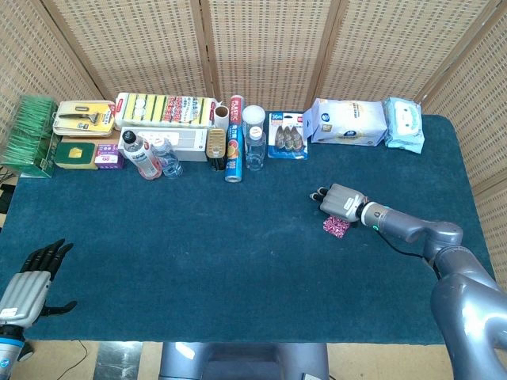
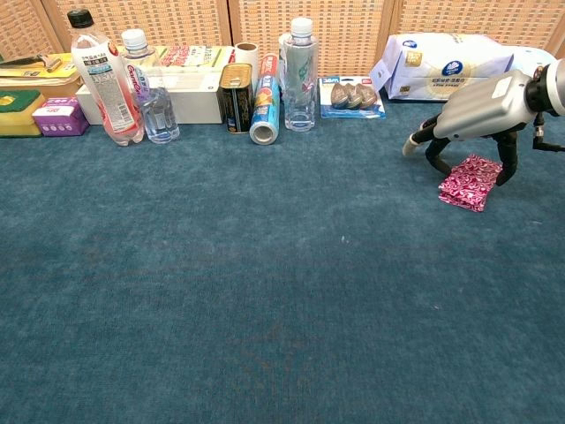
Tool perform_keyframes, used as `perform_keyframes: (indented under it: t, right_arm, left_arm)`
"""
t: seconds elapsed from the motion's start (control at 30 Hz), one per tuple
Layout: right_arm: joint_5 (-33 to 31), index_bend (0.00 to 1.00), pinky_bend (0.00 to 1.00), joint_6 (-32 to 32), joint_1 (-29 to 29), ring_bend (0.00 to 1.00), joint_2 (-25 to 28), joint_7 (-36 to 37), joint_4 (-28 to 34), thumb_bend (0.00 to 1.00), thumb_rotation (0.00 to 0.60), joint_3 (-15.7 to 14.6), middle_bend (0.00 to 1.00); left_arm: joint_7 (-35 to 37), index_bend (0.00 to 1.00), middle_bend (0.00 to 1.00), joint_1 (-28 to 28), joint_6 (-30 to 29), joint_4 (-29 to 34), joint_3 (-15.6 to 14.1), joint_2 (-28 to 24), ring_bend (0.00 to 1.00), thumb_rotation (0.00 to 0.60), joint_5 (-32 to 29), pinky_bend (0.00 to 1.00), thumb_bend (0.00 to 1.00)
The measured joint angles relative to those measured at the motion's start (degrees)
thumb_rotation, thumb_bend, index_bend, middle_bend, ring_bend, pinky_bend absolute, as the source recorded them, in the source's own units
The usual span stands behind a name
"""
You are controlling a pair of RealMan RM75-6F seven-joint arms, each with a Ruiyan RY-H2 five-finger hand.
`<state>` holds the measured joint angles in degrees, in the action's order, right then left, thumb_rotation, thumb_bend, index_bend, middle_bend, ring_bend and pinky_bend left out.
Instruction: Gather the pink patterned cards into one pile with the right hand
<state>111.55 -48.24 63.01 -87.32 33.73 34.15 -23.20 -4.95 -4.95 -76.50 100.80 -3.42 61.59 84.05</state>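
The pink patterned cards [image 1: 336, 226] lie in one small overlapping pile [image 2: 470, 181] on the blue cloth at the right. My right hand [image 1: 342, 199] arches over the pile, palm down. In the chest view this right hand [image 2: 481, 110] has fingers planted at the pile's left edge and the thumb at its right edge, pinching the cards between them. My left hand [image 1: 28, 289] hangs off the front left corner of the table, fingers apart and holding nothing.
A row of goods lines the back edge: drink bottles [image 1: 142, 156], a foil roll [image 1: 234, 150], a clear bottle [image 2: 299, 75], a blister pack [image 2: 351, 95] and wipes packs [image 1: 348, 121]. The blue cloth [image 1: 206, 253] covers the table.
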Motion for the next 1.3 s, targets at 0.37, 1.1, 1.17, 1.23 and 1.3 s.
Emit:
perform_keyframes:
  t: [0.37, 1.1, 1.17, 1.23, 1.3]
  right_arm:
    - [0.0, 0.38, 0.39, -0.4, -0.6, 0.15, -0.8, 0.5, -1.2, 0.10, 0.600, -0.4, 0.11]
    - [-1.4, 0.25, 0.39, -2.4, -0.8, 0.15, 1.8, -1.4, 2.4, 0.08, 0.600, 0.9, 0.10]
    - [-1.9, 0.25, 0.38, -3.7, -1.0, 0.15, 3.3, -2.3, 4.7, 0.08, 0.600, 1.7, 0.10]
    - [-2.5, 0.24, 0.36, -4.6, -1.3, 0.15, 4.7, -3.4, 7.4, 0.08, 0.600, 2.3, 0.10]
    - [-3.4, 0.24, 0.36, -5.8, -1.7, 0.15, 6.8, -5.1, 11.0, 0.08, 0.600, 3.2, 0.10]
  left_arm:
    - [-0.5, 0.00, 0.00, 0.9, -2.0, 0.0, -0.4, 0.2, 0.00, 0.600, 1.7, 0.05, 0.03]
    - [0.8, 0.00, 0.00, 1.7, -4.2, -0.4, -0.3, -0.3, 0.00, 0.600, 2.9, 0.05, 0.03]
    - [0.6, 0.00, 0.00, 2.1, -5.3, -0.6, -0.2, -0.3, 0.00, 0.600, 3.1, 0.05, 0.03]
    - [0.5, 0.00, 0.00, 2.5, -6.3, -0.8, -0.1, -0.2, 0.00, 0.600, 3.3, 0.05, 0.03]
    - [0.7, 0.00, 0.00, 2.9, -7.3, -1.2, 0.0, -0.1, 0.00, 0.600, 3.8, 0.05, 0.03]
